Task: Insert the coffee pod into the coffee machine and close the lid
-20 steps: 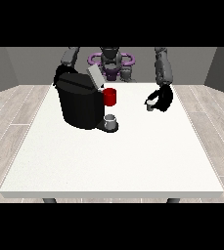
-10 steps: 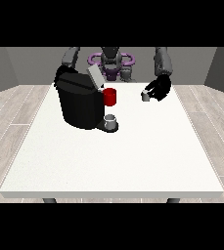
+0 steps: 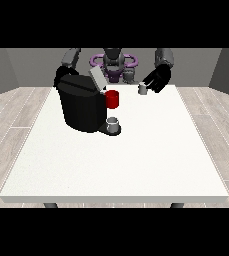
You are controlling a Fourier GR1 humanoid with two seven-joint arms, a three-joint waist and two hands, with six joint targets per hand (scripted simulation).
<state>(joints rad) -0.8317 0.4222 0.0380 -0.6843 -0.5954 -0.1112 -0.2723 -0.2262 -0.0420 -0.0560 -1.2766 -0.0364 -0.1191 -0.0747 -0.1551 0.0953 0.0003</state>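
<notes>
Standing upright, the coffee pod (image 3: 142, 89) sits in the hand at the view's right (image 3: 157, 80).

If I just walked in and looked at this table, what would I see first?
You would spot the big black coffee machine first, at the view's left on the white table, with its grey lid tipped up. Next comes the bright red part on its front, above a small grey cup. Then the black hand at the view's right, raised near the table's far edge beside a little grey coffee pod.
</notes>
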